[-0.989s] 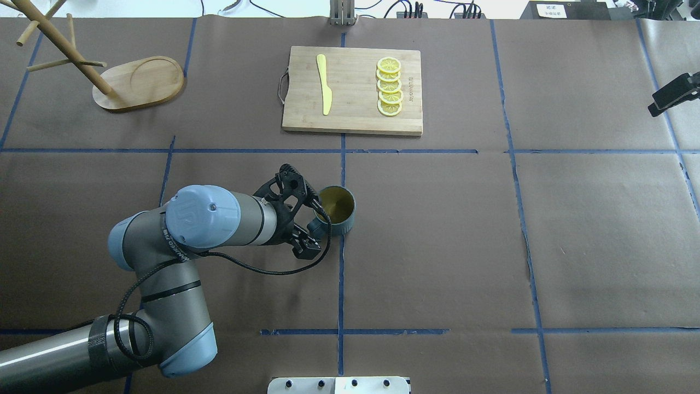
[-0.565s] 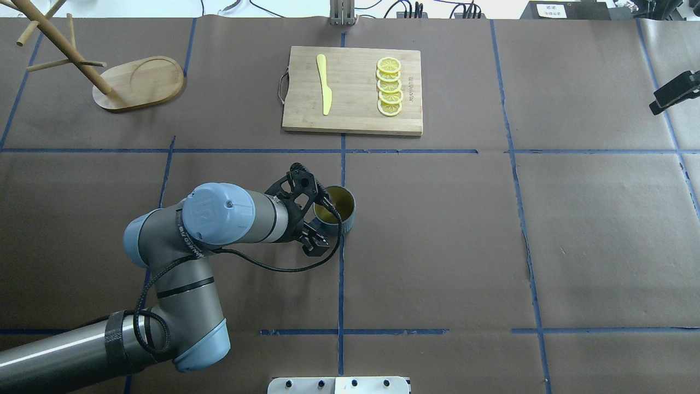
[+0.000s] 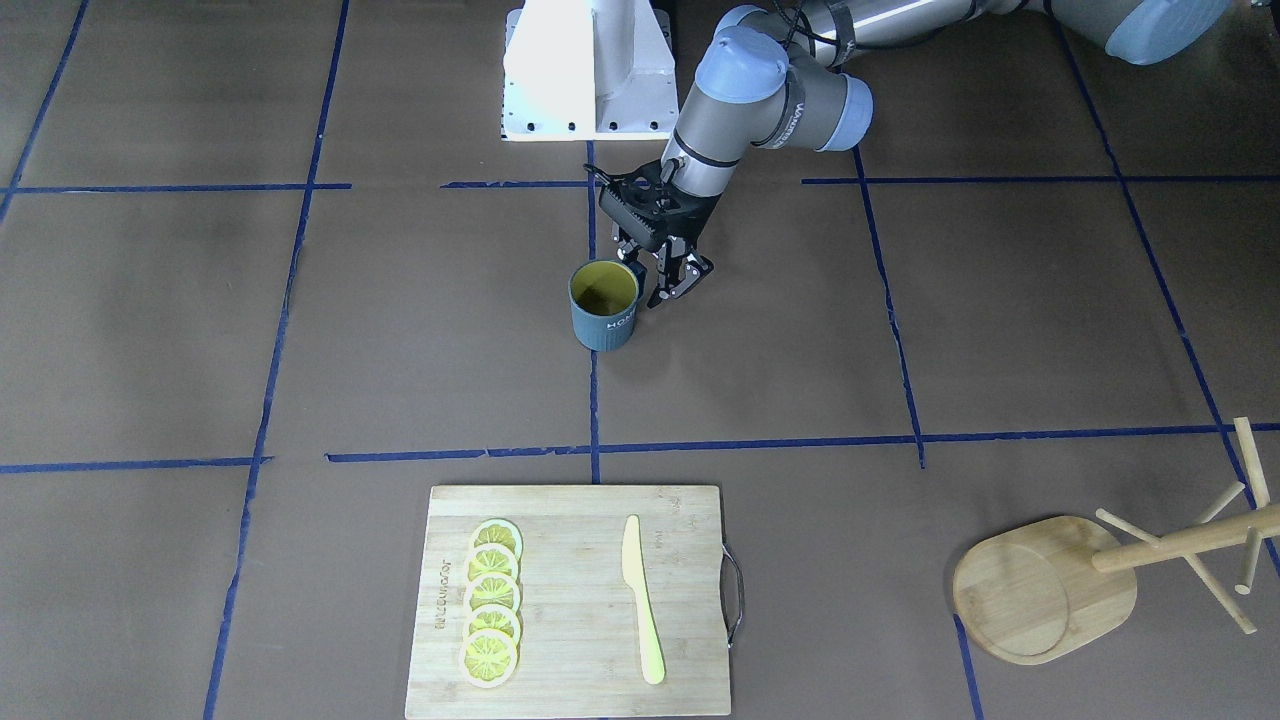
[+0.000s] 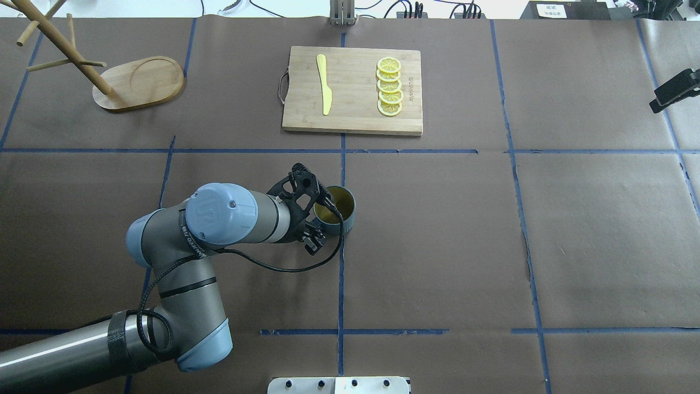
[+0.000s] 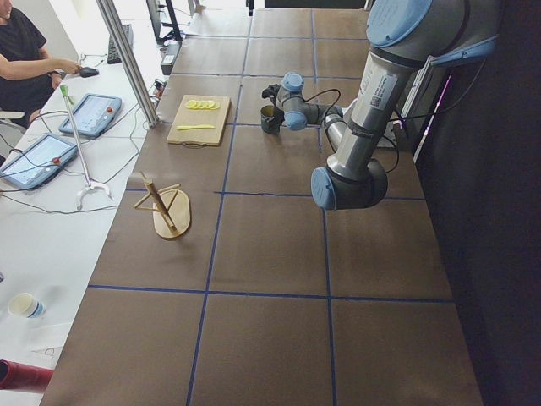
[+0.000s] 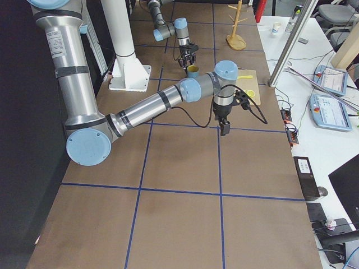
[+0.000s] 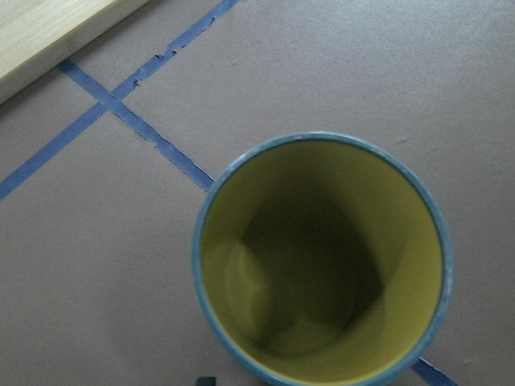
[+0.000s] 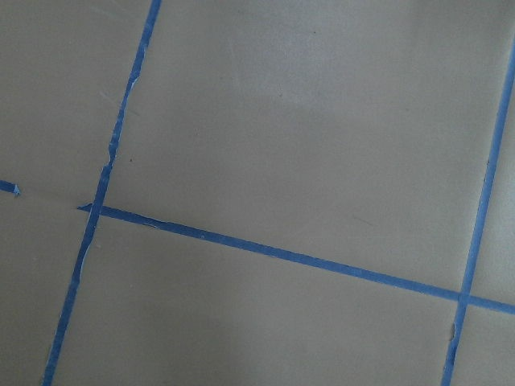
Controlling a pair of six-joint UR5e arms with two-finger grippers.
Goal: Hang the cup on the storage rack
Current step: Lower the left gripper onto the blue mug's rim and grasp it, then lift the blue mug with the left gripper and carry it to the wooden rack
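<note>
The dark blue-grey cup point(image 4: 342, 210) stands upright on the table near its middle. It shows its yellowish inside and white lettering in the front view point(image 3: 604, 305), and it fills the left wrist view point(image 7: 322, 257). My left gripper point(image 4: 313, 225) is low at the cup's handle side, and in the front view point(image 3: 664, 296) its fingers are still partly open, closing around the handle, which they mostly hide. The wooden storage rack point(image 4: 139, 82) stands at the far left, empty, and also shows in the front view point(image 3: 1040, 590). My right gripper point(image 4: 674, 90) hangs over the far right edge; I cannot tell its opening.
A wooden cutting board point(image 4: 353, 90) with a yellow knife point(image 4: 324, 85) and several lemon slices point(image 4: 390, 86) lies behind the cup. Blue tape lines cross the brown table paper. The right wrist view shows only paper and tape.
My left arm moved right toward the cup, and its fingers began to close around the handle. The cup and rack stayed put. The right gripper barely shifted.
</note>
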